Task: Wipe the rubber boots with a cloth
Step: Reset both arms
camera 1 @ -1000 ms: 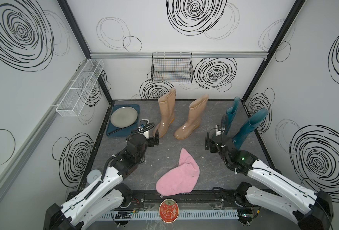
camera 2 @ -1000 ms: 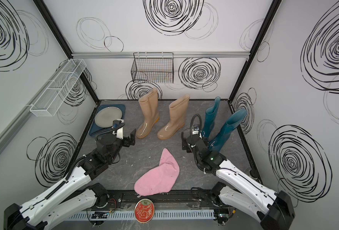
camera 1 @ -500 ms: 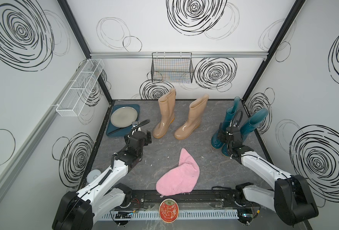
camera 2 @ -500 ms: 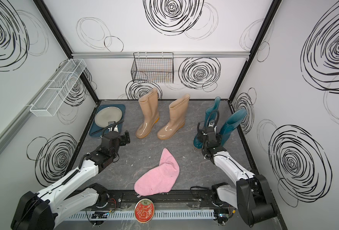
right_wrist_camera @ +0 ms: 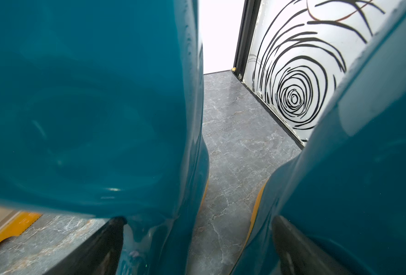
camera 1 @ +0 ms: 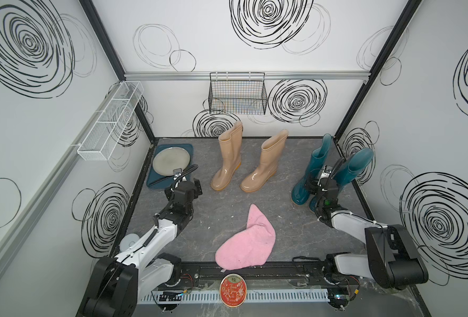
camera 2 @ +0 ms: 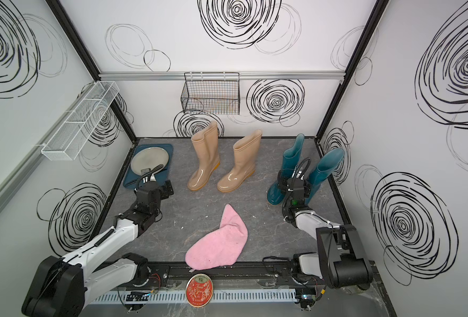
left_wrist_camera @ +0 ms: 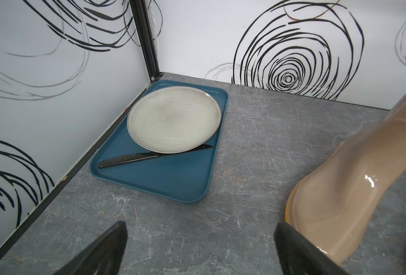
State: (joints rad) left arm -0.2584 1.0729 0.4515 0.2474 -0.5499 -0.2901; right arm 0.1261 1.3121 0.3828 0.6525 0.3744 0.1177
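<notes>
Two beige-tan rubber boots [camera 1: 228, 162] [camera 1: 266, 164] stand upright at the back middle. A dark teal pair [camera 1: 308, 175] [camera 1: 351, 167] stands at the right wall. The pink cloth [camera 1: 248, 244] [camera 2: 219, 247] lies crumpled on the floor near the front edge, with neither gripper touching it. My left gripper [camera 1: 184, 186] [left_wrist_camera: 199, 226] is open over bare floor, between the tray and one beige boot [left_wrist_camera: 340, 197]. My right gripper [camera 1: 320, 184] [right_wrist_camera: 197, 220] is open close in front of the teal boots [right_wrist_camera: 90, 107] [right_wrist_camera: 364, 166], one finger in front of each, holding nothing.
A blue tray [left_wrist_camera: 173, 181] in the back left corner holds a grey plate [left_wrist_camera: 173, 119] and a black knife [left_wrist_camera: 137, 159]. A black wire basket [camera 1: 237, 94] hangs on the back wall and a white mesh shelf [camera 1: 112, 120] on the left wall. A red tin [camera 1: 232, 288] sits on the front rail.
Both arms have drawn outward and folded lower: the left gripper moved toward the tray, the right gripper moved right up to the teal boots. Cloth and boots stayed put.
</notes>
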